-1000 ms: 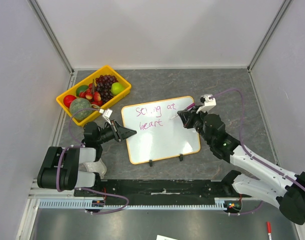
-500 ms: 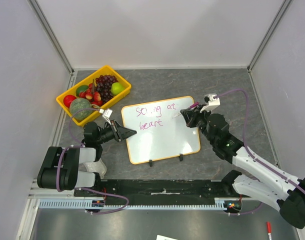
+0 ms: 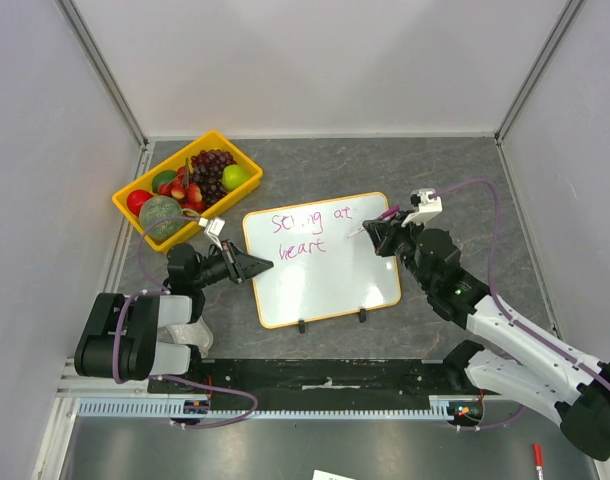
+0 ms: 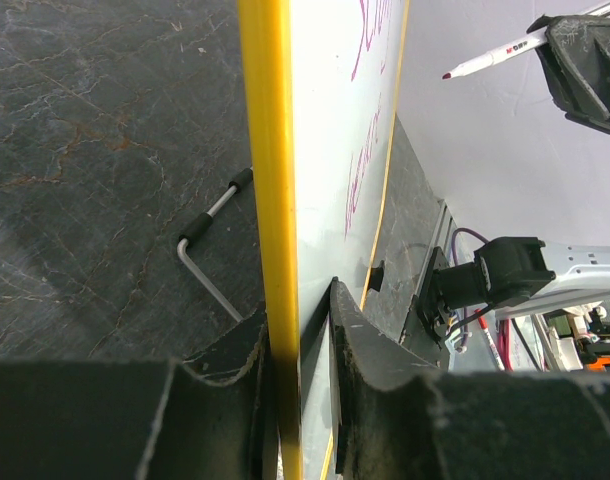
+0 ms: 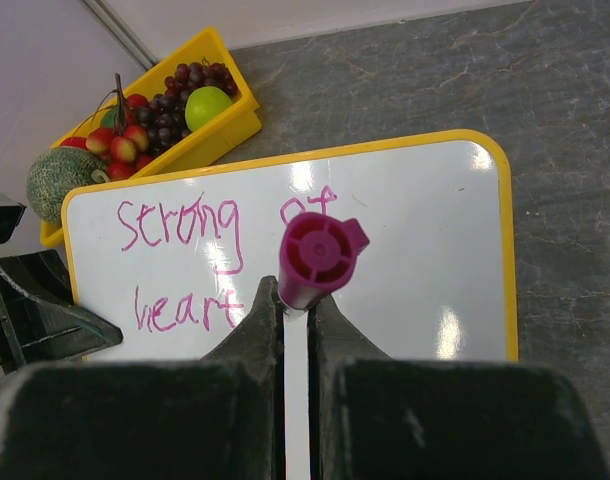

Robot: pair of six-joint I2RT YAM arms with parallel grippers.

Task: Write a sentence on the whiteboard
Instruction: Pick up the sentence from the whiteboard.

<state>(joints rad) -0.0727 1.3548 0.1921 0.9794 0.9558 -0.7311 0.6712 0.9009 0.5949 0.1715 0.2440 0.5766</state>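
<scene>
Top external view: a whiteboard (image 3: pixel 325 275) with a thin yellow frame lies in the middle of a dark grey tabletop (image 3: pixel 445 170), with its two black clip feet (image 3: pixel 301 325) on the near edge. The sentence (image 3: pixel 307 233) fills the board's upper left part in magenta handwriting on two lines. In the right wrist view the top line reads "Strong" and then a short word that is partly hidden. The line below reads "heart".

The left hand (image 3: pixel 263 265) lies low at the board's left edge. The left wrist view shows its fingers (image 4: pixel 370 360) pinching that yellow edge, one on each side. The right hand (image 3: pixel 373 235) hovers over the board's right part, pressed together on a white marker (image 3: pixel 365 227) with a magenta cap on its back end. The marker's tip points toward the end of the lower line and looks lifted off the surface.

A yellow fruit tray (image 3: pixel 241 153) holding grapes, strawberries, a green apple and a melon stands beyond the board's far left corner.
</scene>
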